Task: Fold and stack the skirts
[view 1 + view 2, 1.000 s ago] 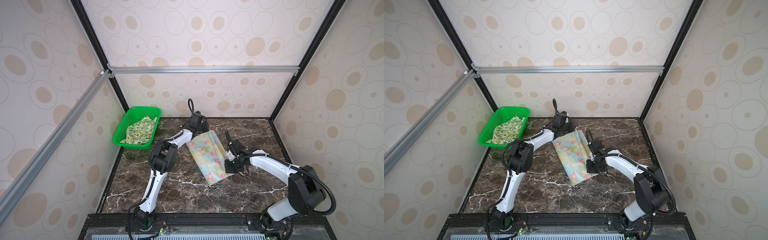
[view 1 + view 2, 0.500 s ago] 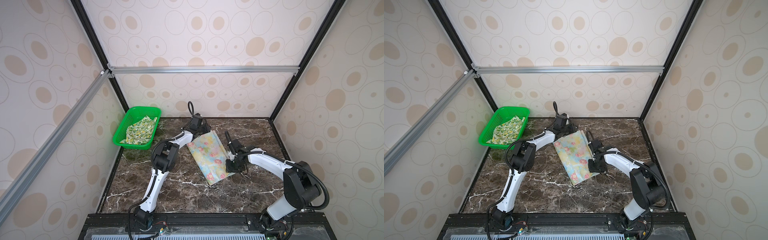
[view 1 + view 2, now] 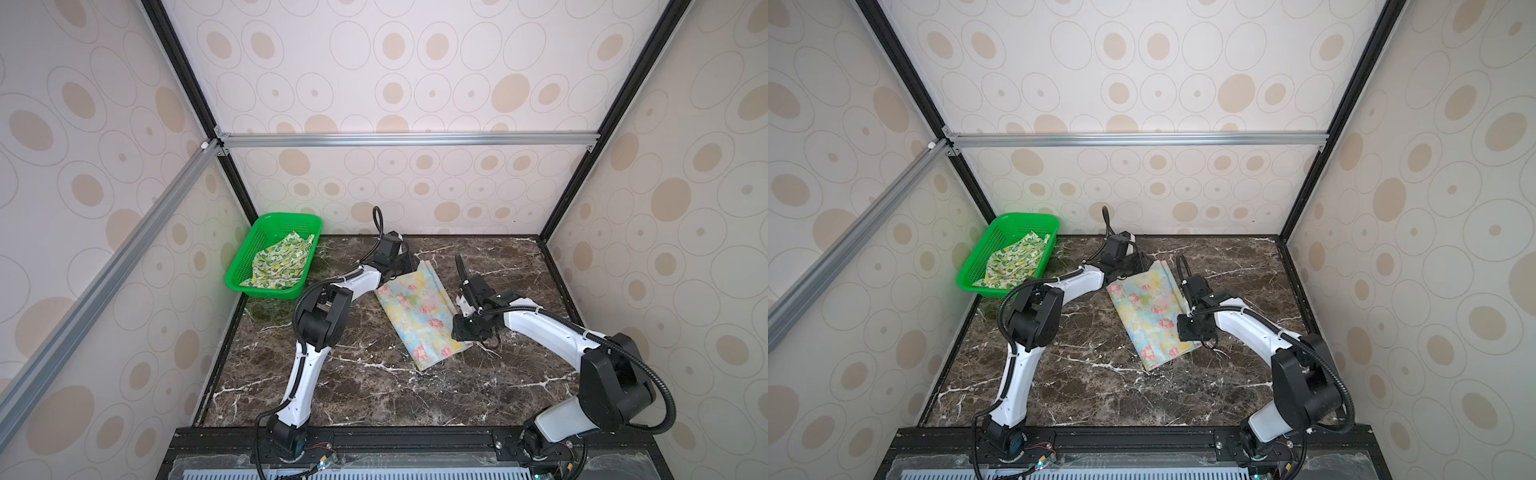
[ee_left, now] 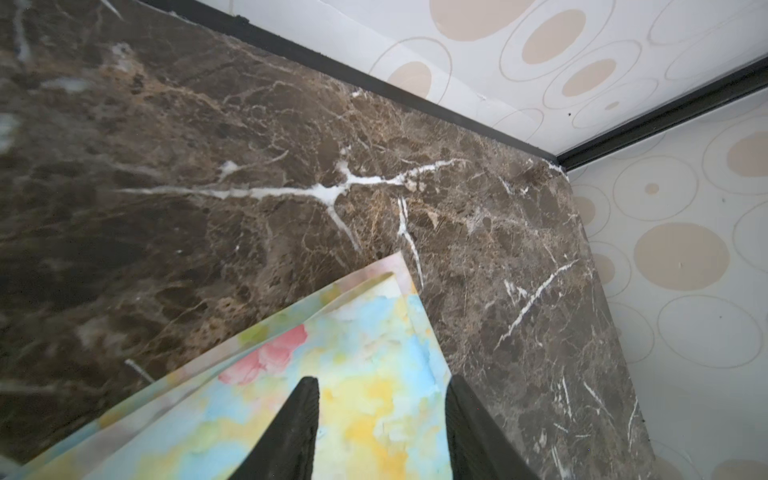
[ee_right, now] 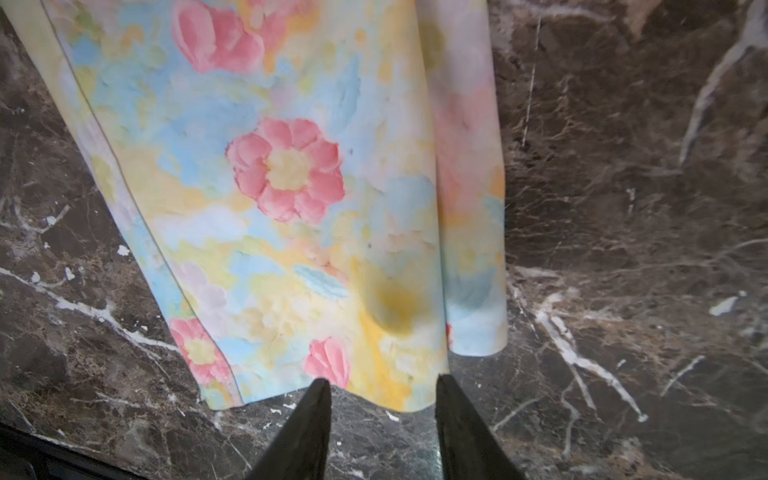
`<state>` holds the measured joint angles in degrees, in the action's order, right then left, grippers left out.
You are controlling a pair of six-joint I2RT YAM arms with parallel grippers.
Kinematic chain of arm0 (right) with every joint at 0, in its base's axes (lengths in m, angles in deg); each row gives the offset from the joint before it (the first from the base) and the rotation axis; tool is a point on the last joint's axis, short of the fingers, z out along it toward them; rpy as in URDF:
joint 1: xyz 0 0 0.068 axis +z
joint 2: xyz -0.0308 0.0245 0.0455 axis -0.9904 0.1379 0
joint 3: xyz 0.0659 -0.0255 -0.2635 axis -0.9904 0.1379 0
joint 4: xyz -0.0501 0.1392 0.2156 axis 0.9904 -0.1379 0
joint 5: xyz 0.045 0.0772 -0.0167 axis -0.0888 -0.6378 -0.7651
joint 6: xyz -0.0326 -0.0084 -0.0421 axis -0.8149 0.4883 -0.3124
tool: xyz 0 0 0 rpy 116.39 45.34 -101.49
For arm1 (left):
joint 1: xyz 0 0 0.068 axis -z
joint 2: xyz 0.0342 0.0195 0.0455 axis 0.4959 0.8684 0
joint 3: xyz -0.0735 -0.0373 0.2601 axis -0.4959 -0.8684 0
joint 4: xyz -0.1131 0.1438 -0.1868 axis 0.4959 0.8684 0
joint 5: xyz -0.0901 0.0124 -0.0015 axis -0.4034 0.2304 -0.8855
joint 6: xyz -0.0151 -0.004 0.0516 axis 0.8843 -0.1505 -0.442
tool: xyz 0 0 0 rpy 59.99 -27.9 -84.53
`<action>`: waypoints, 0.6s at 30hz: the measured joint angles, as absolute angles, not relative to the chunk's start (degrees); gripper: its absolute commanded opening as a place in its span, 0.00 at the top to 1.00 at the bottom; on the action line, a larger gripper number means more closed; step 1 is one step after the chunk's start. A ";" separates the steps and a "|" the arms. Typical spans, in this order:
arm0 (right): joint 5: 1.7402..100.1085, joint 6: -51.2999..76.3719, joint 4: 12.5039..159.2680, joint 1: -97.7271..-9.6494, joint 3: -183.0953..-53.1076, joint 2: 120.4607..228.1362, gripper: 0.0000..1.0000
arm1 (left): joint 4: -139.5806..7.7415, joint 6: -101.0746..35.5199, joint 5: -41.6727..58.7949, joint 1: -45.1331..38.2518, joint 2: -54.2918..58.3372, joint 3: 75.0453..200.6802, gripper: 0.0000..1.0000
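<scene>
The pastel floral skirt point(image 3: 419, 311) point(image 3: 1152, 309) lies folded into a long strip, slanting across the dark marble table. My left gripper point(image 3: 409, 264) point(image 4: 382, 384) hovers open over the skirt's far end point(image 4: 365, 332), with cloth showing between its fingers but not pinched. My right gripper point(image 3: 462, 332) point(image 5: 382, 384) stands open just off the near right edge of the skirt point(image 5: 291, 166), with bare marble between its fingers. The lemon skirt point(image 3: 282, 262) point(image 3: 1013, 262) lies crumpled in the basket at the back left.
The green mesh basket point(image 3: 266, 291) point(image 3: 978, 286) stands in the back left corner against the wall. Patterned walls and black frame posts close in the table point(image 3: 374, 395) on three sides. A black rail runs along the front edge.
Both grippers were shut on the floral skirt's edges and have opened, letting it go. The skirt stays flat in place; the right gripper has drawn back slightly.
</scene>
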<state>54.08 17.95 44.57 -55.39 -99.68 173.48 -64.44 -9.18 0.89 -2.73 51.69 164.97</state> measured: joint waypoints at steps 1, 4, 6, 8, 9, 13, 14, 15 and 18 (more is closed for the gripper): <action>53.86 17.95 45.05 -55.39 -99.26 173.85 0.56 | -64.11 -9.81 1.11 -2.73 50.66 163.31 0.53; 53.38 17.95 46.47 -55.39 -98.74 175.58 0.59 | -63.52 -11.15 1.57 -2.73 47.40 157.28 0.55; 53.23 17.95 47.82 -55.39 -98.74 177.17 0.60 | -63.52 -11.63 1.81 -2.73 45.33 152.54 0.55; 53.25 17.93 48.74 -55.39 -98.74 178.66 0.61 | -63.85 -11.74 1.79 -2.73 43.91 148.58 0.57; 53.27 17.95 49.18 -55.39 -98.63 179.31 0.61 | -63.96 -11.74 1.88 -2.73 43.27 146.42 0.57; 53.40 17.97 50.73 -55.37 -96.92 180.27 0.62 | -66.48 -11.76 1.92 -2.73 40.21 140.86 0.58; 53.45 17.97 50.84 -55.37 -96.46 180.27 0.62 | -66.91 -11.74 1.99 -2.73 39.21 139.25 0.58; 53.45 17.97 51.08 -55.37 -96.03 180.27 0.62 | -67.13 -11.71 2.08 -2.73 38.05 137.61 0.58; 53.34 17.97 51.67 -55.37 -94.80 180.25 0.62 | -67.46 -11.47 2.40 -2.66 34.51 132.62 0.58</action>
<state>53.34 17.97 51.67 -55.37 -94.80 180.25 -67.46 -11.47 2.40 -2.66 34.51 132.62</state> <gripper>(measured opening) 0.383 0.423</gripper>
